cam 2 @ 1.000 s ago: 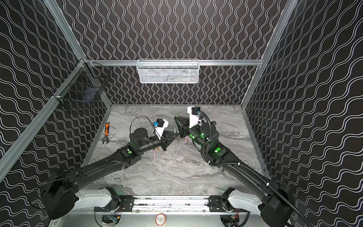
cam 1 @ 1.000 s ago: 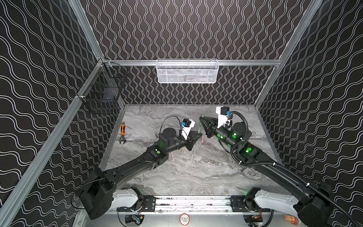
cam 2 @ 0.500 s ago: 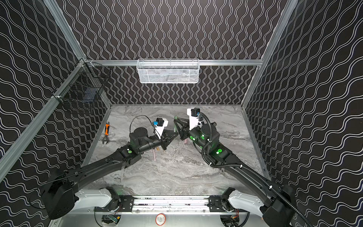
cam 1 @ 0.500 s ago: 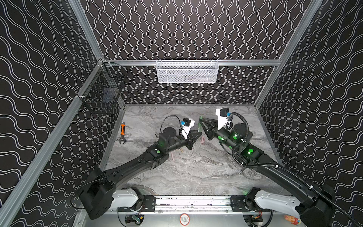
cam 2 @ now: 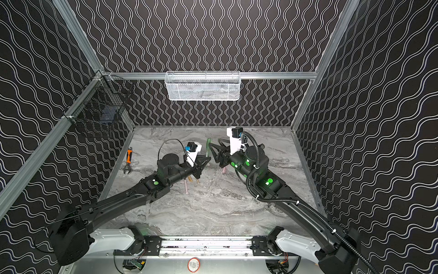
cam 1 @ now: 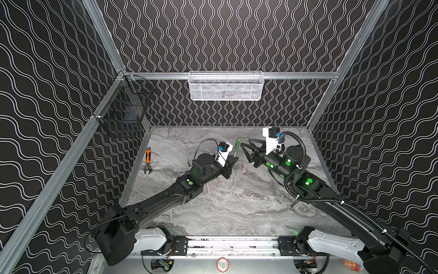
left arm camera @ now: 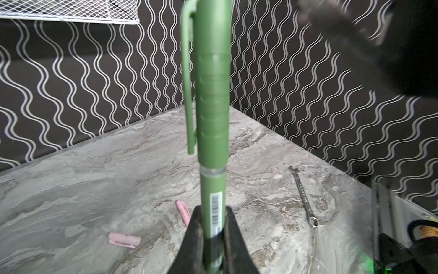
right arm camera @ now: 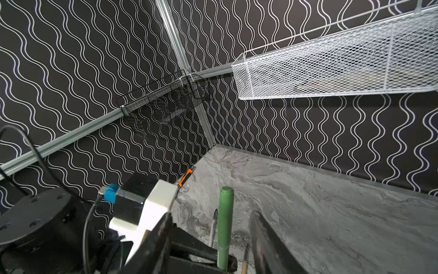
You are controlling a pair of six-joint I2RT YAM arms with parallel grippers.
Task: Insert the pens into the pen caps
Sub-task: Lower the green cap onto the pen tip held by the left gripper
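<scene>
My left gripper (left arm camera: 213,227) is shut on the barrel of the dark green pen (left arm camera: 212,189), which stands upright. The green pen cap (left arm camera: 213,95) sits over the pen's upper end. In both top views the green pen (cam 1: 237,147) (cam 2: 208,147) rises between the two grippers. My right gripper (right arm camera: 211,230) is open, its fingers (right arm camera: 263,237) standing on either side of the capped pen without touching it. Two pale pink pen caps (left arm camera: 124,240) (left arm camera: 183,212) lie on the table. A pink pen (cam 1: 208,188) and a gold-tan pen (cam 1: 218,181) lie under the left arm.
An orange-handled wrench (cam 1: 148,160) lies near the left wall and a slim silver wrench (left arm camera: 303,194) lies on the marble table (cam 1: 237,213). A white mesh basket (cam 1: 226,86) hangs on the back wall and a black wire basket (cam 1: 123,111) on the left wall.
My right gripper has opened and drawn back a little from the green cap. The left gripper has kept the green pen upright but moved it a little to the left.
</scene>
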